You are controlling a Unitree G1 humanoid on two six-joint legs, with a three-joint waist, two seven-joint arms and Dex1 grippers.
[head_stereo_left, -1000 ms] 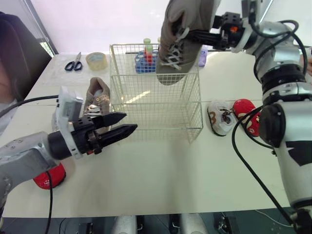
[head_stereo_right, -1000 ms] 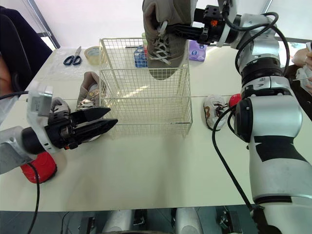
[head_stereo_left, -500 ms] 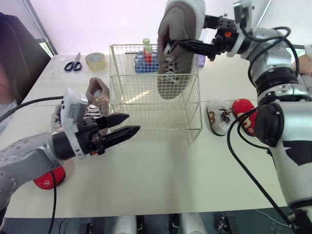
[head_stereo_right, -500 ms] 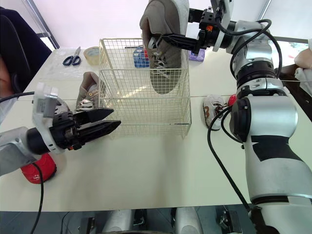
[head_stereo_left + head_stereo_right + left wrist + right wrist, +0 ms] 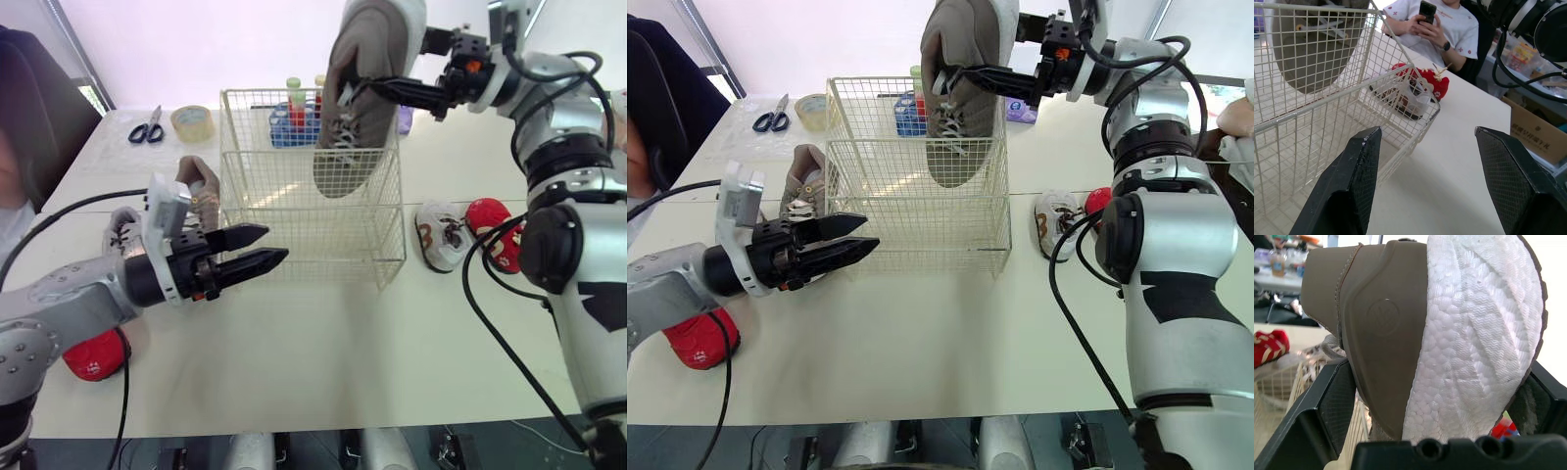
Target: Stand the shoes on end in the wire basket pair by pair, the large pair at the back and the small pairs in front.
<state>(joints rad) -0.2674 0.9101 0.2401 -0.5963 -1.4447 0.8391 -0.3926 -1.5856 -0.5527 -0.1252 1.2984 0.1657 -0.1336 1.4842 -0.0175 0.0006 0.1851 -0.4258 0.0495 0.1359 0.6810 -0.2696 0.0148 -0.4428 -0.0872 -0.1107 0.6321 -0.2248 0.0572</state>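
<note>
Taupe, toe-down, pinched tight at the heel by the right gripper: had the big shoe hanging over the basket, toe dipped below the rim toward its back right corner. Had the left gripper part open, empty, above the table just off the basket's front left corner. Spotted the mate lying by the basket's left side, plus a white shoe and a red shoe toward the table's right edge.

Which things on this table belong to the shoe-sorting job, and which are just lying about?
Job: wire basket; large grey shoe, held up toe-down; its mate left of the basket; small white shoe and small red shoe to its right; another red shoe at the near left.
Lying about: scissors; tape roll; blue tube rack; purple packet.
</note>
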